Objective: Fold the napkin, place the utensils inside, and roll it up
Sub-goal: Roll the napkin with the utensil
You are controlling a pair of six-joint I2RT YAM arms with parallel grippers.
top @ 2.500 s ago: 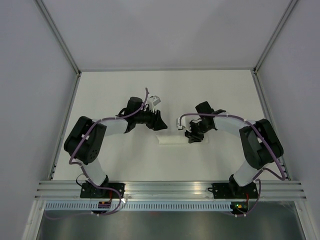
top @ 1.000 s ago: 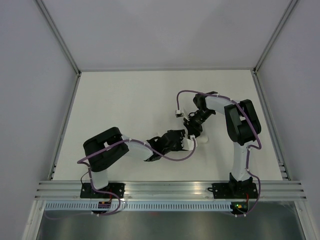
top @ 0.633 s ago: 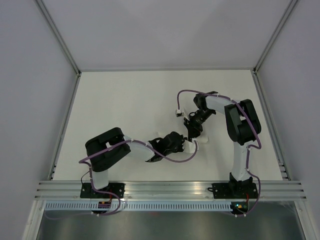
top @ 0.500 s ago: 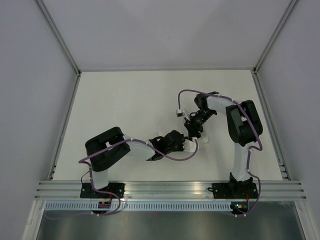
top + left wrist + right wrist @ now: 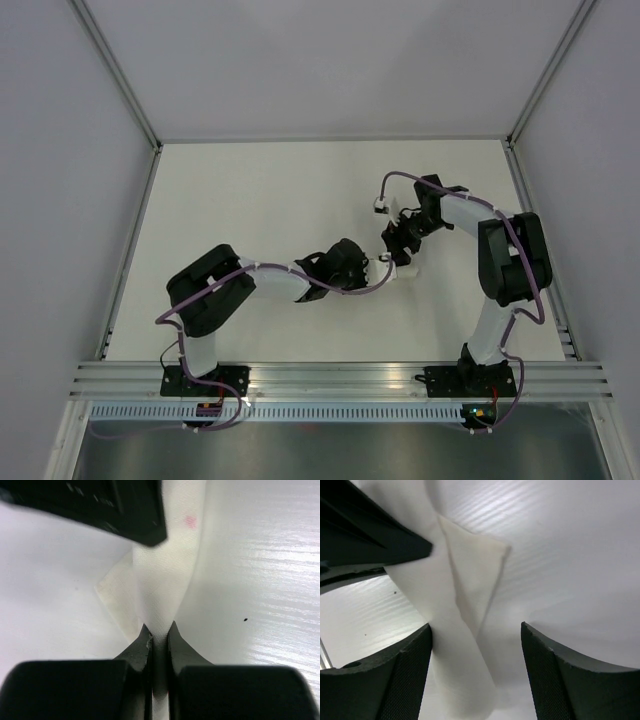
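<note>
White cloth, the napkin [image 5: 167, 570], lies bunched into a narrow, loosely rolled strip to the right of the table's [image 5: 250, 190] middle, between the two grippers. The left gripper [image 5: 159, 630] has its fingers pinched together on one end of the cloth. The right gripper [image 5: 475, 626] hovers over the other end, fingers spread wide with the strip between them, gripping nothing. No utensil is visible; whether one sits inside the roll cannot be told. Folding looks done and rolling seems near its end, with only tidying perhaps left.
</note>
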